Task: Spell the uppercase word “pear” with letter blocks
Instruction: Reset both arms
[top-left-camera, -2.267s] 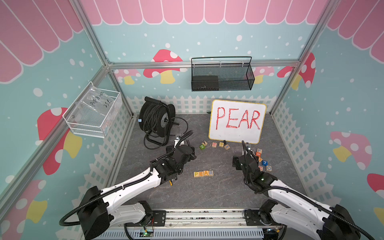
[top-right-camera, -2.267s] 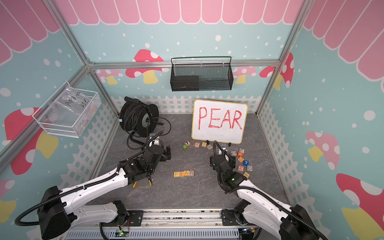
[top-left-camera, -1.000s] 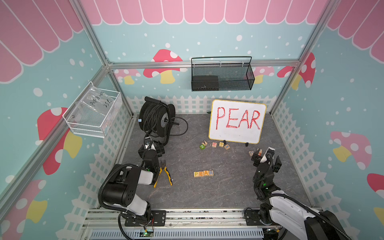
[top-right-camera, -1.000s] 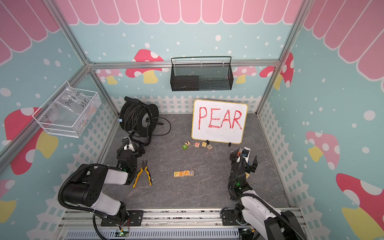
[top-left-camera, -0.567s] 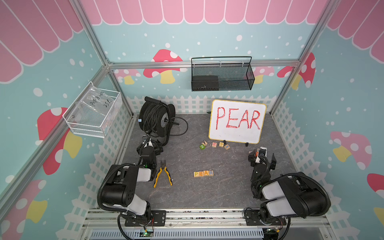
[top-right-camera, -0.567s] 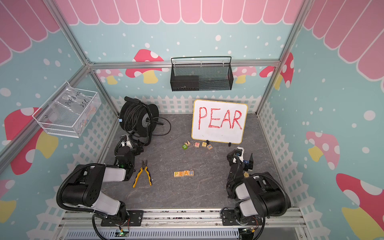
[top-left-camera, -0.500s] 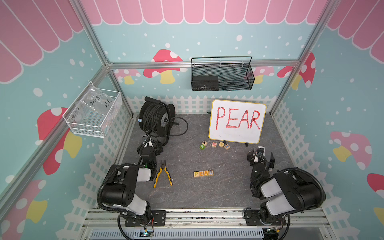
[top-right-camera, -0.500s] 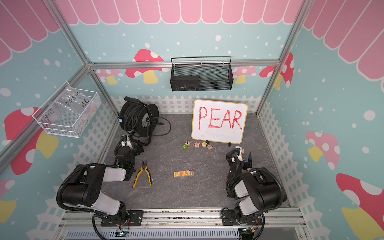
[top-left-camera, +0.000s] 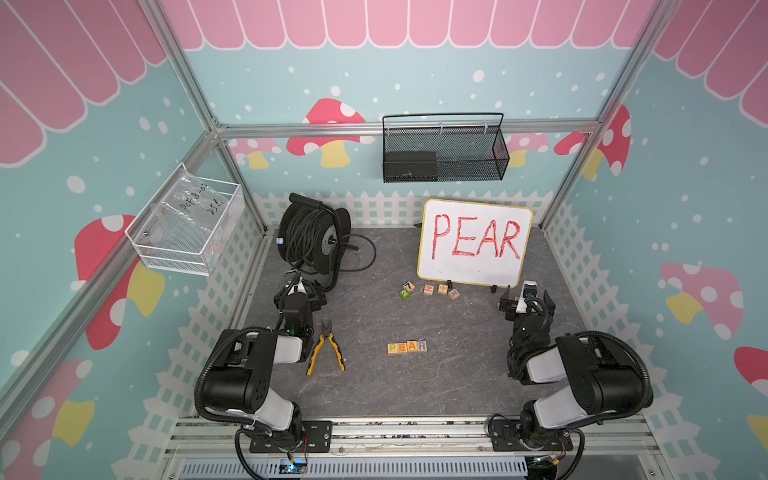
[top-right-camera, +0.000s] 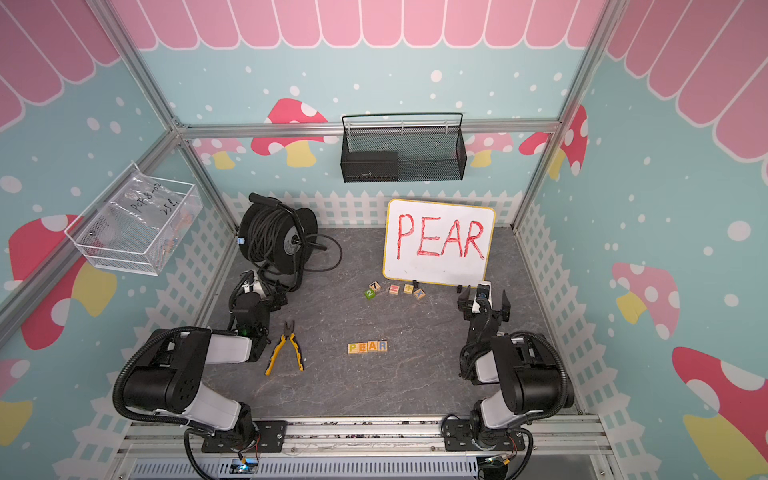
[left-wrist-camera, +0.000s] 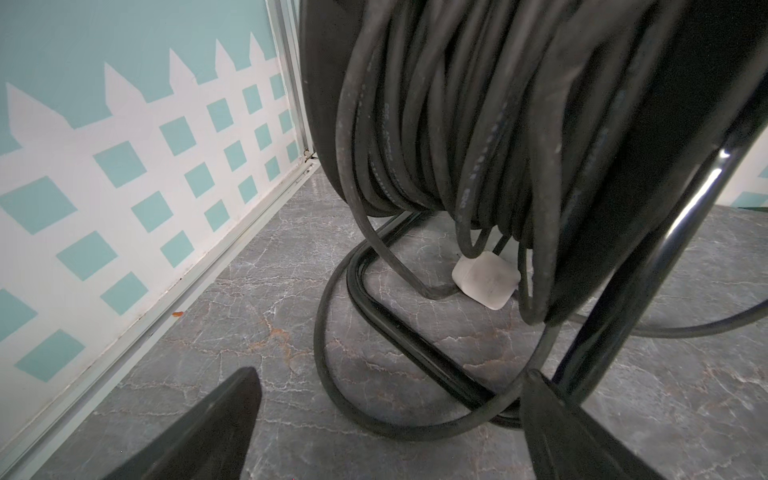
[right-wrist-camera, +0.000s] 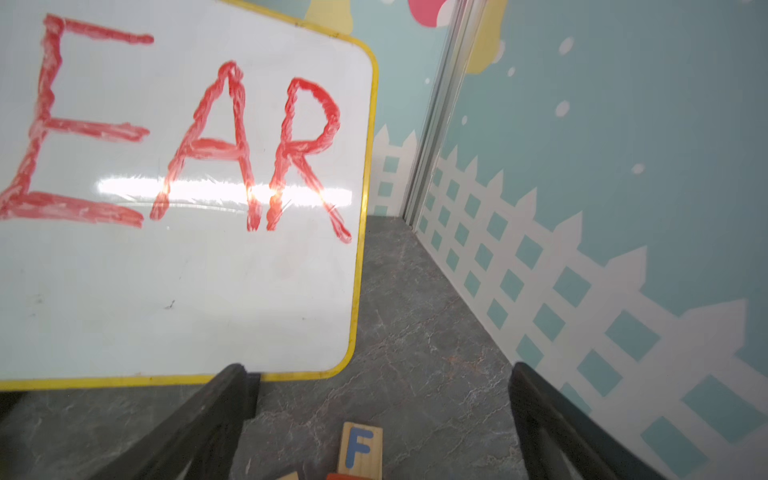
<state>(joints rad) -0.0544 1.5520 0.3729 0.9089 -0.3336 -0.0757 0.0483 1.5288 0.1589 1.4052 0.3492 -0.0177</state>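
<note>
Top views: letter blocks (top-left-camera: 407, 347) (top-right-camera: 367, 347) are lined up as PEAR in the middle of the bench (top-left-camera: 415, 386), touching. The left gripper (top-left-camera: 300, 284) is parked by the cable reel (top-left-camera: 309, 241) and the right gripper (top-left-camera: 527, 298) by the whiteboard (top-left-camera: 473, 243), both well apart from the row.
Left wrist: left gripper (left-wrist-camera: 390, 399) is spread wide, nothing held, reel right ahead.
Right wrist: right gripper (right-wrist-camera: 378, 386) is spread wide too, empty; a blue F block (right-wrist-camera: 360, 449) is seen between its fingers.

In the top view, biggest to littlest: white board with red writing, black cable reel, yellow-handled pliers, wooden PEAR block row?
1. white board with red writing
2. black cable reel
3. yellow-handled pliers
4. wooden PEAR block row
</note>
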